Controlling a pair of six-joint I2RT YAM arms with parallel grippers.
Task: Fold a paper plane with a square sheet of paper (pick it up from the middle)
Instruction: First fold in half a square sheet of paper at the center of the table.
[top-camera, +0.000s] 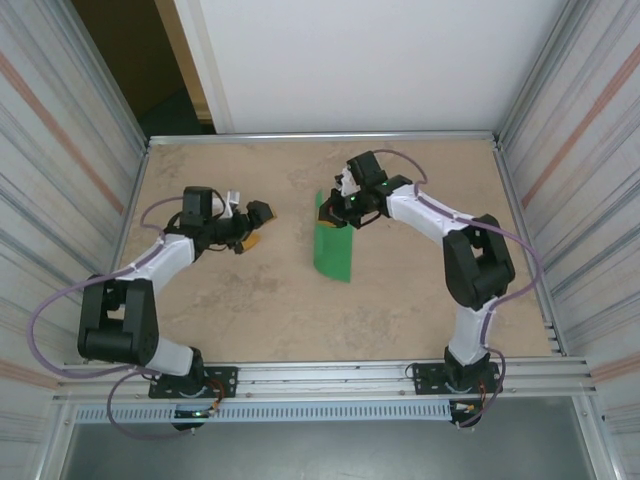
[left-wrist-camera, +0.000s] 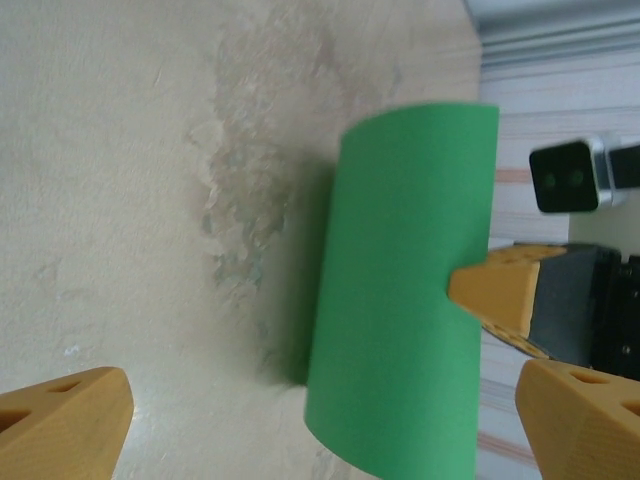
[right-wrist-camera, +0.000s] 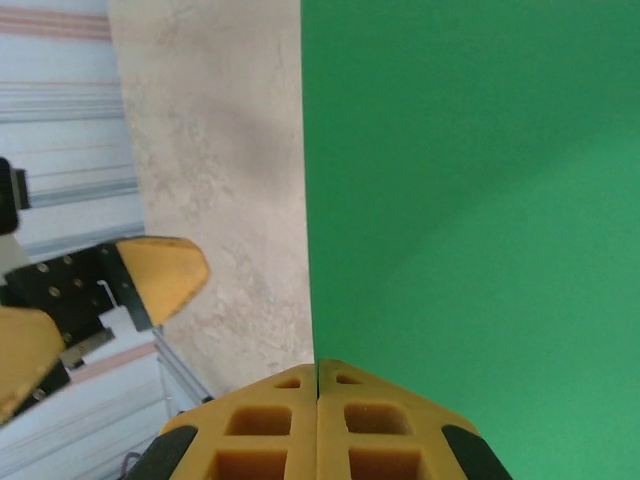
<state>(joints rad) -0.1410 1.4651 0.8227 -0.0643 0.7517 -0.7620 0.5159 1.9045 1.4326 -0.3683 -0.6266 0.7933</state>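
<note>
the square sheet of paper (top-camera: 333, 248) sits near the middle of the table (top-camera: 230, 310), bowed along its length. about midway along the sheet's length the right gripper (top-camera: 347, 207) pinches its edge, jaws pressed together on it. left of the sheet, not touching it, the left gripper (top-camera: 250, 228) hangs with jaws spread wide, holding nothing.

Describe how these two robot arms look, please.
The left arm and right arm have white shells with chunky black joints and black base plates. Thin lilac cables loop alongside each. The left end effector and right end effector each carry two wedge-shaped orange-yellow fingers with hollow pockets.
</note>
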